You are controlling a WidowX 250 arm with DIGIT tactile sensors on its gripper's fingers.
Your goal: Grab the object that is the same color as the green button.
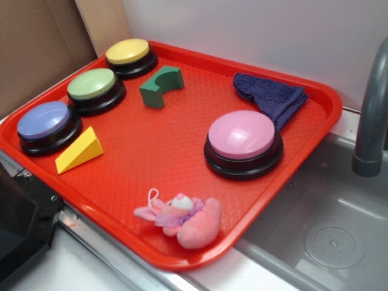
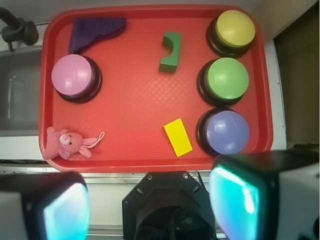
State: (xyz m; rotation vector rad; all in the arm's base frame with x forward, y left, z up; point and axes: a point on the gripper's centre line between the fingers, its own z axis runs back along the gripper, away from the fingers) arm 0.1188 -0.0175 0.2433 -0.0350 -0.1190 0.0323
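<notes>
The object, a small dark green block point(image 1: 160, 85) point(image 2: 170, 52) with an arch notch, lies on the red tray point(image 1: 182, 262) point(image 2: 150, 164) near its far side. The green button point(image 1: 92, 85) point(image 2: 227, 78) sits just beside it, between two other buttons along the tray's edge. In the wrist view my gripper point(image 2: 150, 210) hovers high above the counter, off the tray's near edge and well away from the block. It is open, with the two cyan fingertip pads point(image 2: 65, 212) wide apart and nothing between them. The exterior view does not show the gripper.
On the tray are a yellow button point(image 1: 128, 51), a blue-purple button point(image 1: 43, 120), a yellow wedge point(image 1: 79, 151), a large pink button point(image 1: 241, 134), a purple cloth point(image 1: 270, 97) and a pink plush bunny point(image 1: 182, 218). A sink point(image 1: 327, 236) with a grey faucet point(image 1: 370, 121) adjoins the tray.
</notes>
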